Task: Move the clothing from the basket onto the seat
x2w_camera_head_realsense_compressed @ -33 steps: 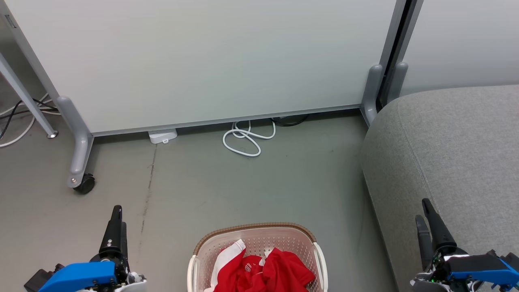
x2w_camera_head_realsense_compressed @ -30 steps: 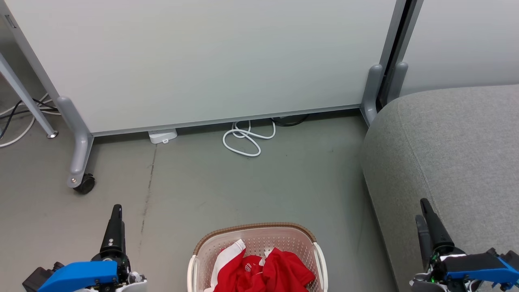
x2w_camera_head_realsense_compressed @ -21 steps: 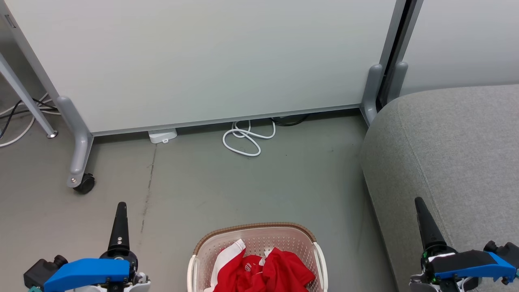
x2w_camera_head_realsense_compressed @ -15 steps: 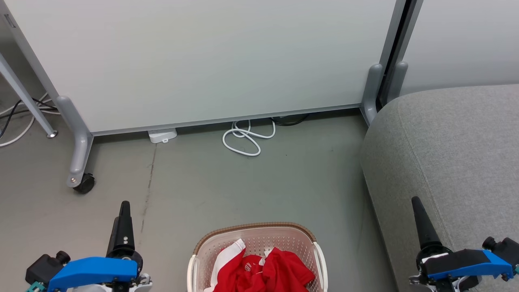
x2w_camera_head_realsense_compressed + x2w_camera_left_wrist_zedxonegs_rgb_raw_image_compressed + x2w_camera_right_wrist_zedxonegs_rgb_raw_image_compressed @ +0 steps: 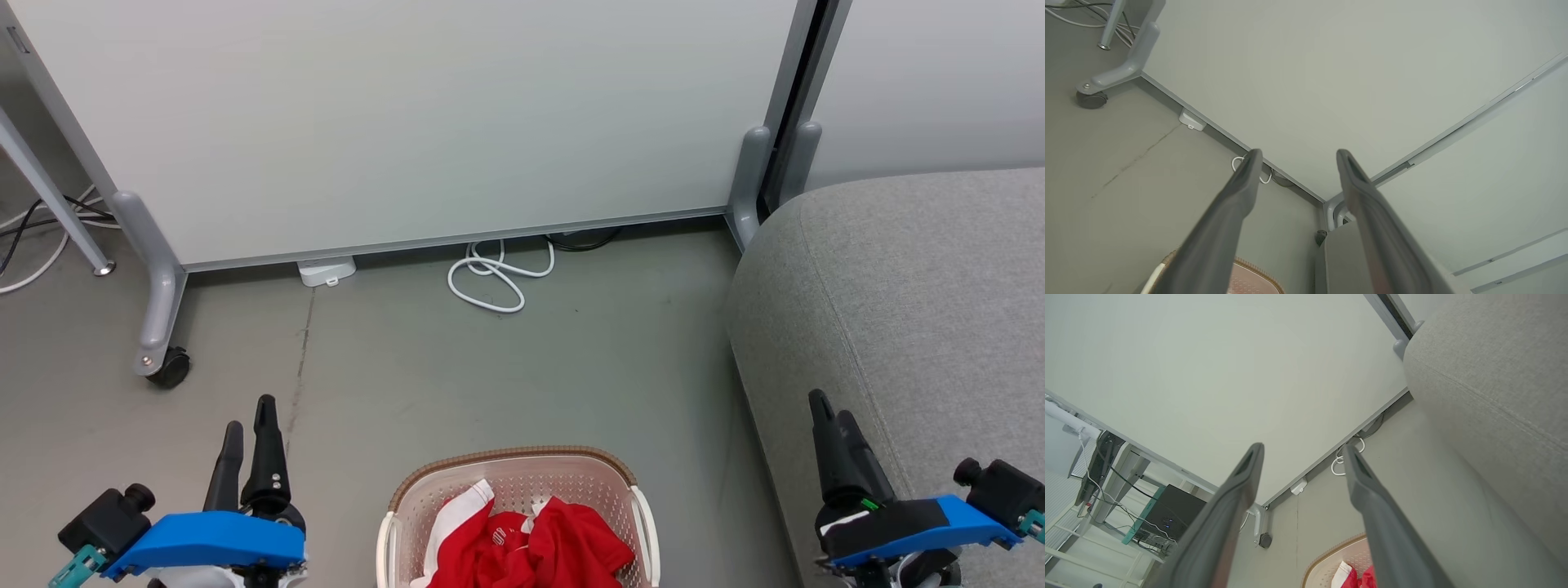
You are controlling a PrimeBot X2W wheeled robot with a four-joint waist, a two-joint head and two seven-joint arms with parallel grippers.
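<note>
Soft, light and likely to drape, the clothing (image 5: 522, 547) lies bunched in the basket (image 5: 514, 456) on the floor beside the seat (image 5: 914, 294), best pinched at its raised red fold, while the left gripper (image 5: 249, 415) and right gripper (image 5: 829, 407) hover wide open, empty, either side.

The clothing (image 5: 531, 551), bright red fabric with a white panel at its left, lay crumpled in a heap inside the basket (image 5: 513, 455). The basket, cream-white perforated plastic with a brown woven-look rim, stood upright on the floor (image 5: 490, 367). The seat (image 5: 914, 278), a large light grey upholstered cushion with a rounded corner and a seam line, stood to the basket's right, apart from it
</note>
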